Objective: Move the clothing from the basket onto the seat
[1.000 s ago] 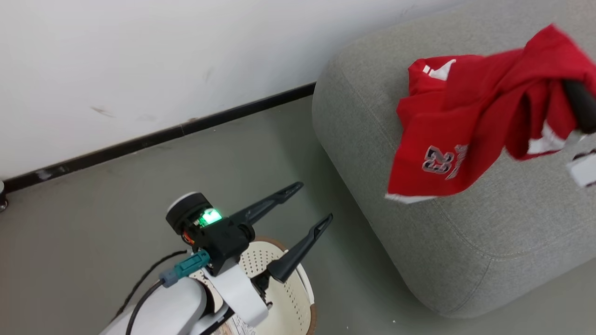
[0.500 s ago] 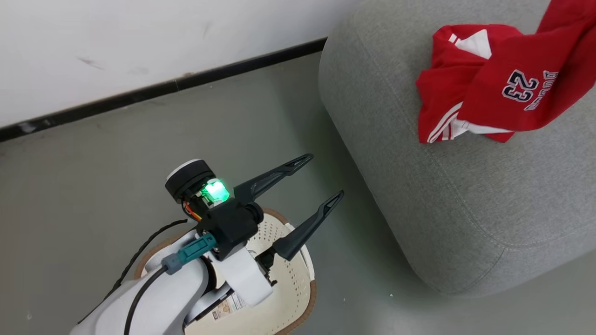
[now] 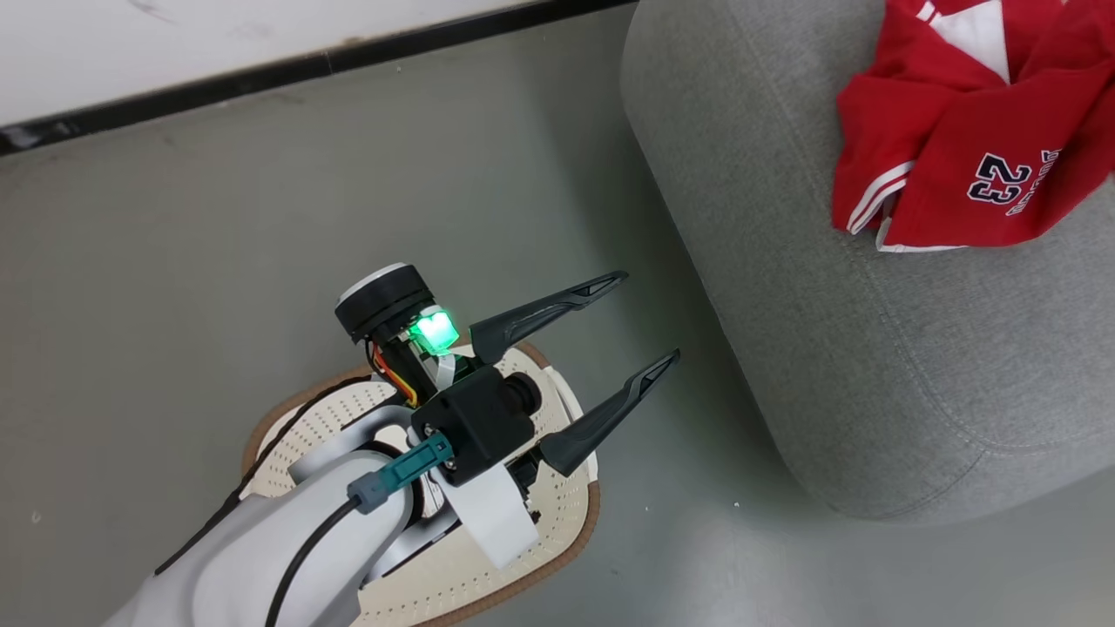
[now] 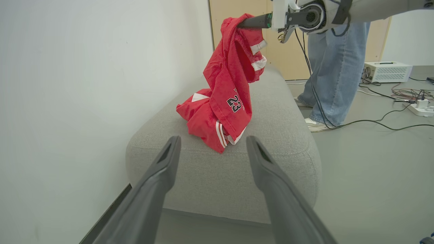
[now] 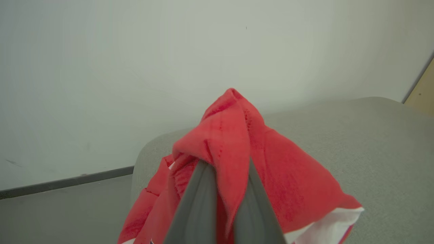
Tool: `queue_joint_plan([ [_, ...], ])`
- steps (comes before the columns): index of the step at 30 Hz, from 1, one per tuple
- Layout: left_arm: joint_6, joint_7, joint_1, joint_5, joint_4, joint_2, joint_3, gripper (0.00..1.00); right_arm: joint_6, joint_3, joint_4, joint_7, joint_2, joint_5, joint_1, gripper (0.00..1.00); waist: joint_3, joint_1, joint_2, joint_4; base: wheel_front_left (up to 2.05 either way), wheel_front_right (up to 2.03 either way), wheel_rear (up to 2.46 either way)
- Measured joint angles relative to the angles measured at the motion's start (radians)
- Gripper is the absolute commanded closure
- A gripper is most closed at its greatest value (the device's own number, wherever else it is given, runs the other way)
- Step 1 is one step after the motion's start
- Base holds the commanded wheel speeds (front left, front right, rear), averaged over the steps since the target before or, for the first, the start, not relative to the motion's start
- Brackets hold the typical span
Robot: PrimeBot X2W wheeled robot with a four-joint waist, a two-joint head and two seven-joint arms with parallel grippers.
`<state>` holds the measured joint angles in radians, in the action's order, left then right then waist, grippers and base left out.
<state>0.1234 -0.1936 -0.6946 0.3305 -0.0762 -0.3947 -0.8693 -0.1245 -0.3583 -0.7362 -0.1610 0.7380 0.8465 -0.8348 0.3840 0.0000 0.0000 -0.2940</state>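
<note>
The clothing is red jersey cloth on the grey seat (image 3: 827, 331). One piece marked 23 (image 4: 234, 91) hangs from my right gripper (image 4: 252, 22), its lower end resting on a second red heap (image 4: 196, 113) on the seat (image 4: 271, 162). In the right wrist view my right gripper (image 5: 226, 169) is shut on a fold of the clothing (image 5: 237, 135). My left gripper (image 3: 649, 316) stands open above the cream basket (image 3: 562, 531) on the floor, left of the seat, with nothing between its fingers (image 4: 169, 159). My forearm hides much of the basket's inside.
A white wall with a black skirting strip (image 3: 261, 78) runs behind the seat and basket. A person's legs in jeans (image 4: 332, 67) stand beyond the seat's far end, with cables, a white box (image 4: 386, 71) and a power strip (image 4: 420, 108) on the floor.
The head camera has tilted, shifting the whole picture. The piece marked 23 still hangs from my right gripper, now lowered so that its lower end rests on the other red piece. My left gripper stays open.
</note>
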Motion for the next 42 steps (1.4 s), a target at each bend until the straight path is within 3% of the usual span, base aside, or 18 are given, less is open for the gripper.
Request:
queue_joint_plan([
  [7,0.000,0.010,-0.030,-0.022,0.002,0.015,-0.026,0.00,0.000,0.010,-0.112,-0.027,-0.071,-0.024,0.026,1.00,0.060,0.0000,0.0000,0.014,0.00,0.00,0.00],
  [20,0.000,0.010,-0.073,-0.036,-0.015,0.016,-0.040,0.00,0.000,0.035,-0.254,-0.042,-0.138,-0.051,0.030,1.00,0.150,0.0000,0.0000,0.025,0.00,0.00,0.00],
  [21,0.000,0.010,-0.076,-0.036,-0.019,0.016,-0.040,0.00,0.000,0.035,-0.255,-0.042,-0.145,-0.047,0.030,0.94,0.155,0.0000,0.0000,0.024,0.00,0.00,0.00],
  [22,0.000,0.009,-0.080,-0.036,-0.022,0.015,-0.040,0.00,0.000,0.034,-0.256,-0.042,-0.153,-0.045,0.030,0.63,0.160,0.0000,0.0000,0.023,0.00,0.00,0.00],
  [23,0.000,0.009,-0.085,-0.036,-0.025,0.014,-0.040,0.00,0.000,0.029,-0.257,-0.042,-0.163,-0.046,0.030,0.51,0.164,0.0000,0.0000,0.021,0.00,0.00,0.00],
  [25,0.000,0.006,-0.090,-0.037,-0.036,0.010,-0.040,0.00,0.000,0.020,-0.255,-0.042,-0.178,-0.046,0.030,0.10,0.170,0.0000,0.0000,0.015,0.00,0.00,0.00],
  [26,0.000,0.001,-0.090,-0.038,-0.043,0.007,-0.040,0.00,0.000,0.016,-0.255,-0.042,-0.182,-0.046,0.030,0.00,0.171,0.0000,0.0000,0.011,0.00,0.00,0.00],
  [42,0.001,-0.033,-0.069,-0.034,-0.123,-0.002,-0.040,0.00,0.000,-0.019,-0.190,-0.078,-0.153,-0.053,0.139,0.00,0.122,0.0000,0.0000,-0.037,0.00,0.00,0.00],
])
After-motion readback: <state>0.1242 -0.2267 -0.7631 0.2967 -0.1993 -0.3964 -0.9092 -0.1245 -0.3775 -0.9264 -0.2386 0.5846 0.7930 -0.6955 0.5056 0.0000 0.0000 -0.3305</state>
